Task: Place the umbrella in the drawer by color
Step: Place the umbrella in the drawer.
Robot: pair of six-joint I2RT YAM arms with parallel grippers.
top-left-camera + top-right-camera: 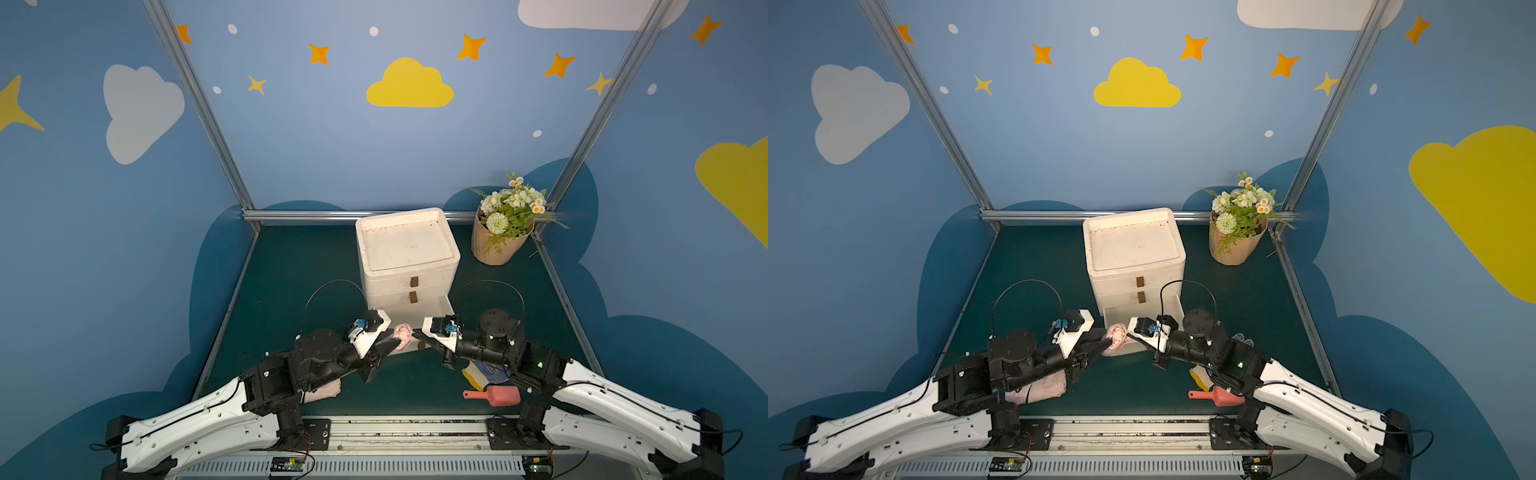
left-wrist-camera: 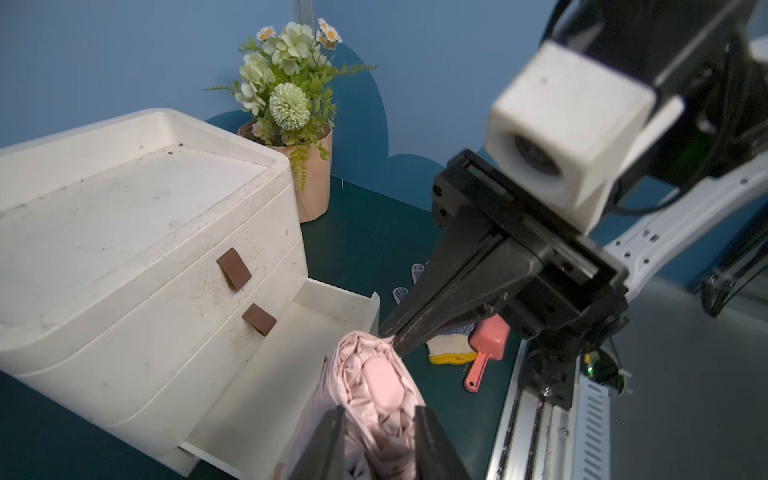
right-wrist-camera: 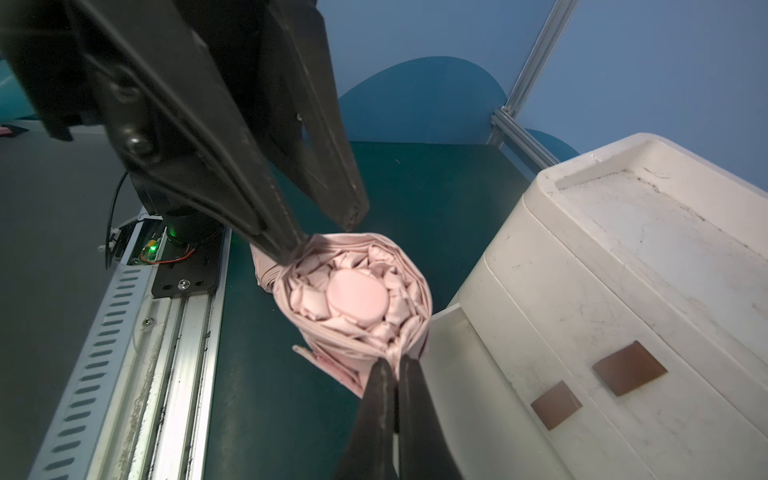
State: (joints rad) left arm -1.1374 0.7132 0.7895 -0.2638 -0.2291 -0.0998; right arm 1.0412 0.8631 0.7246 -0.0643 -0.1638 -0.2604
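Observation:
A folded pink umbrella [image 1: 402,334] [image 1: 1116,334] stands on end at the front of the open bottom drawer [image 1: 441,306] of a white cabinet [image 1: 405,245]. My right gripper [image 3: 397,361] is shut on a fold of fabric at the umbrella's rim [image 3: 357,299]. My left gripper [image 2: 378,411] is open astride the opposite side of the umbrella [image 2: 378,382]. In the right wrist view one of its fingertips [image 3: 291,247] touches the fabric and the other stands clear. The two upper drawers with brown pull tabs [image 2: 235,269] are closed.
A flower pot [image 1: 498,241] stands at the back right. Under my right arm lie a pink scoop [image 1: 496,395] and a white, yellow and blue glove [image 1: 478,372]. A pale pink bundle [image 1: 326,390] lies under my left arm. A metal rail [image 1: 407,432] runs along the front.

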